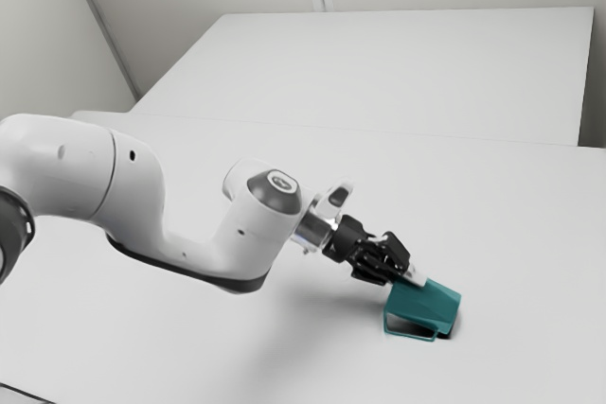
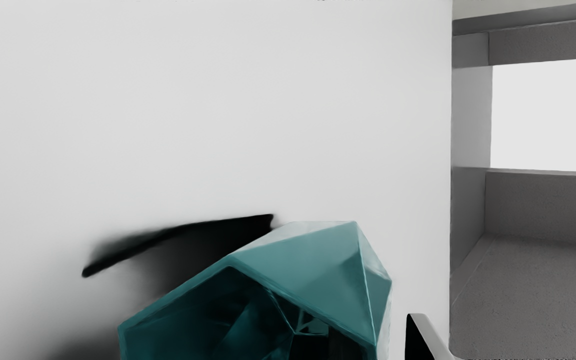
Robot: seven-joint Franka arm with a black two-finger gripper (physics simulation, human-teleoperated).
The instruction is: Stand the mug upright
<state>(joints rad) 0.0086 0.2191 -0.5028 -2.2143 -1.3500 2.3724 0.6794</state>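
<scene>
In the exterior view my gripper (image 1: pixel 411 274) reaches down to the upper edge of the teal mug (image 1: pixel 431 306), its tips overlapping that edge. The faceted mug lies tipped over on its side, and its angular handle (image 1: pixel 409 333) shows along the lower edge, close to the tabletop. In the wrist view the hollow mouth of the mug (image 2: pixel 248 295) faces my hand. My gripper (image 2: pixel 290 347) is open there: one fingertip (image 2: pixel 423 337) stands outside the mug with a gap between them, and the other is hidden or hard to make out by the mug.
The mug lies on a wide white table (image 1: pixel 237 357), with its dark shadow (image 2: pixel 188 235) beside it in the wrist view. Beyond stands another white surface (image 1: pixel 398 63) in the exterior view. Past the table's edge, the wrist view has a grey floor and walls.
</scene>
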